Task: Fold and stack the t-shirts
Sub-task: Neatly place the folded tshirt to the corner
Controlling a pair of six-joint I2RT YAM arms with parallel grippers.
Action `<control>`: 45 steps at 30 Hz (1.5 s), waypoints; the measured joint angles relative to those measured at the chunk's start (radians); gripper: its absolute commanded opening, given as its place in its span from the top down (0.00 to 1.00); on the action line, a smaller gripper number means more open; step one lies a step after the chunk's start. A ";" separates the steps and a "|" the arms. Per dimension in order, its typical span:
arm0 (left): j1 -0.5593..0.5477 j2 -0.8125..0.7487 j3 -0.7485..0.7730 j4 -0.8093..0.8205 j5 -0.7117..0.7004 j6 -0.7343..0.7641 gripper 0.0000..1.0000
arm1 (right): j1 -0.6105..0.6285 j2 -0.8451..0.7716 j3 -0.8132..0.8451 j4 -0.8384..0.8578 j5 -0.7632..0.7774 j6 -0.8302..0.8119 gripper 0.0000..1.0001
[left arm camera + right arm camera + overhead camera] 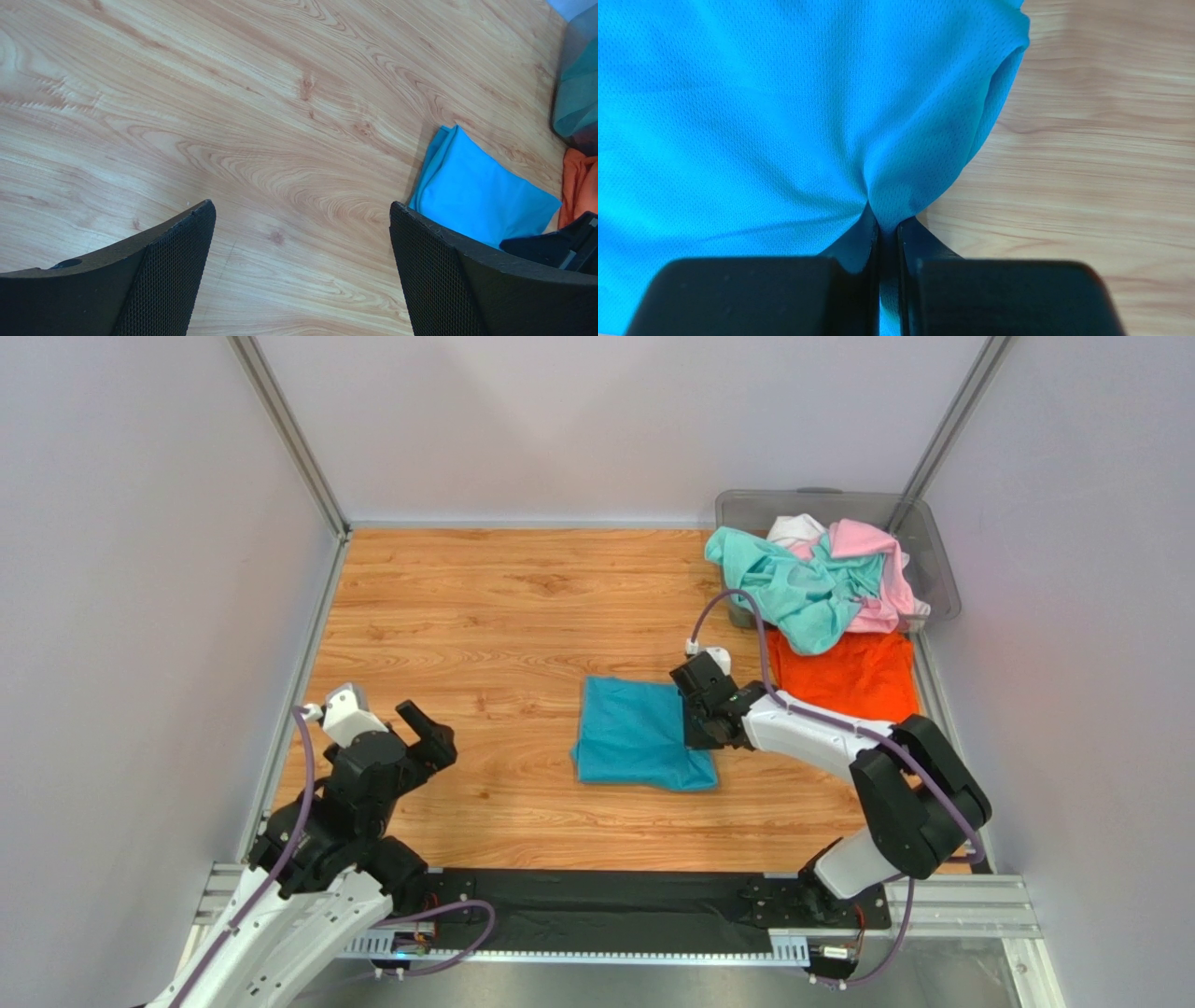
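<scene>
The teal-blue t-shirt (638,734) lies folded into a small rectangle at mid-table; it also shows in the left wrist view (484,189). My right gripper (697,711) is at its right edge, shut on a pinch of its cloth (808,119), which bunches between the fingers. My left gripper (400,732) is open and empty over bare wood at the near left, well apart from the shirt. The orange shirt (842,676) lies flat at the right. The mint-green (786,581), pink (877,567) and white (794,527) shirts are heaped on the bin.
The grey translucent plastic bin (933,546) stands in the far right corner against the walls. The wooden tabletop (491,616) is enclosed by white walls on three sides. A black rail (603,896) runs along the near edge.
</scene>
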 measured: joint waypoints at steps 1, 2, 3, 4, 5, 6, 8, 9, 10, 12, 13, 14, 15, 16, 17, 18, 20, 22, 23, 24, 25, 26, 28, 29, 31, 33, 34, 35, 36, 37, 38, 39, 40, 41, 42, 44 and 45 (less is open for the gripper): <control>0.000 -0.001 0.000 0.000 -0.001 -0.001 0.00 | -0.009 -0.005 0.005 -0.021 0.018 -0.016 1.00; 0.000 -0.002 0.000 0.000 -0.003 -0.002 0.00 | -0.021 -0.012 0.010 -0.039 0.031 -0.032 1.00; 0.000 -0.004 0.000 -0.001 -0.005 -0.003 0.00 | -0.039 -0.019 0.018 -0.061 0.048 -0.049 1.00; 0.000 -0.007 0.000 -0.002 -0.008 -0.004 0.00 | -0.056 -0.027 0.025 -0.077 0.064 -0.064 1.00; 0.000 -0.009 0.000 -0.003 -0.010 -0.006 0.00 | -0.072 -0.035 0.034 -0.094 0.080 -0.080 1.00; 0.000 -0.012 0.000 -0.005 -0.015 -0.007 0.00 | -0.088 -0.045 0.046 -0.113 0.101 -0.096 1.00; 0.000 -0.017 0.000 -0.009 -0.022 -0.010 0.00 | -0.117 -0.056 0.075 -0.146 0.142 -0.124 1.00; 0.000 -0.019 0.000 -0.010 -0.023 -0.010 0.00 | -0.132 -0.058 0.095 -0.164 0.163 -0.139 1.00; 0.000 -0.021 0.000 -0.012 -0.025 -0.011 0.00 | -0.145 -0.058 0.109 -0.174 0.179 -0.148 1.00; 0.000 -0.025 0.000 -0.017 -0.029 -0.012 0.00 | -0.178 -0.057 0.142 -0.197 0.211 -0.175 1.00; 0.000 -0.027 0.000 -0.018 -0.031 -0.014 0.00 | -0.193 -0.055 0.156 -0.209 0.224 -0.185 1.00; 0.000 -0.031 0.000 -0.020 -0.033 -0.016 0.00 | -0.212 -0.049 0.174 -0.222 0.240 -0.196 1.00; 0.000 -0.034 0.000 -0.022 -0.037 -0.018 0.00 | -0.231 -0.039 0.196 -0.237 0.257 -0.210 1.00; 0.000 -0.036 0.000 -0.023 -0.039 -0.021 0.00 | -0.243 -0.028 0.212 -0.246 0.269 -0.220 1.00; 0.000 -0.038 0.000 -0.024 -0.041 -0.023 0.00 | -0.261 -0.014 0.229 -0.253 0.283 -0.230 1.00; 0.000 -0.041 0.000 -0.025 -0.043 -0.025 0.00 | -0.275 0.000 0.247 -0.263 0.296 -0.241 1.00; 0.000 -0.045 0.000 -0.029 -0.045 -0.028 0.00 | -0.306 0.027 0.282 -0.281 0.319 -0.261 1.00; 0.000 -0.051 0.000 -0.031 -0.048 -0.029 0.00 | -0.330 0.043 0.306 -0.296 0.341 -0.278 1.00; 0.000 -0.053 0.000 -0.033 -0.049 -0.030 0.00 | -0.341 0.045 0.315 -0.306 0.351 -0.283 1.00; 0.000 -0.056 0.000 -0.036 -0.049 -0.032 0.00 | -0.348 0.047 0.322 -0.312 0.360 -0.288 1.00; 0.000 -0.058 0.000 -0.038 -0.050 -0.032 0.00 | -0.357 0.047 0.330 -0.321 0.369 -0.293 1.00; 0.000 -0.060 0.000 -0.038 -0.051 -0.033 0.00 | -0.364 0.046 0.337 -0.329 0.376 -0.296 1.00; 0.000 -0.061 0.000 -0.040 -0.054 -0.035 0.00 | -0.374 0.042 0.345 -0.336 0.382 -0.303 1.00; 0.000 -0.062 0.000 -0.042 -0.056 -0.036 0.00 | -0.379 0.037 0.349 -0.339 0.386 -0.307 1.00; 0.000 -0.062 0.000 -0.044 -0.060 -0.037 0.00 | -0.388 0.026 0.359 -0.348 0.388 -0.315 1.00; 0.000 -0.063 0.000 -0.044 -0.063 -0.037 0.00 | -0.402 0.013 0.377 -0.363 0.386 -0.319 1.00; 0.000 -0.063 0.000 -0.044 -0.065 -0.037 0.00 | -0.416 0.005 0.389 -0.370 0.385 -0.322 1.00; 0.000 -0.063 0.000 -0.044 -0.067 -0.038 0.00 | -0.435 0.000 0.403 -0.378 0.384 -0.322 1.00; 0.000 -0.064 0.000 -0.044 -0.067 -0.040 0.00 | -0.455 -0.003 0.417 -0.383 0.381 -0.322 1.00; 0.000 -0.064 0.000 -0.044 -0.067 -0.040 0.00 | -0.478 -0.005 0.429 -0.385 0.378 -0.322 1.00; 0.000 -0.064 0.000 -0.044 -0.067 -0.040 0.00 | -0.501 -0.006 0.440 -0.387 0.377 -0.322 1.00; 0.000 -0.064 0.000 -0.044 -0.068 -0.042 0.00 | -0.517 -0.006 0.449 -0.389 0.376 -0.322 1.00; 0.000 -0.064 0.000 -0.044 -0.068 -0.043 0.00 | -0.537 -0.006 0.457 -0.392 0.374 -0.323 1.00; 0.000 -0.064 0.000 -0.044 -0.069 -0.044 0.00 | -0.552 -0.006 0.462 -0.394 0.372 -0.323 1.00; 0.000 -0.064 0.000 -0.044 -0.071 -0.045 0.00 | -0.566 -0.006 0.470 -0.399 0.368 -0.326 1.00; 0.000 -0.064 0.000 -0.044 -0.074 -0.047 0.00 | -0.581 -0.006 0.486 -0.408 0.359 -0.330 1.00; 0.000 -0.064 0.000 -0.044 -0.074 -0.047 0.00 | -0.586 -0.006 0.495 -0.413 0.355 -0.332 1.00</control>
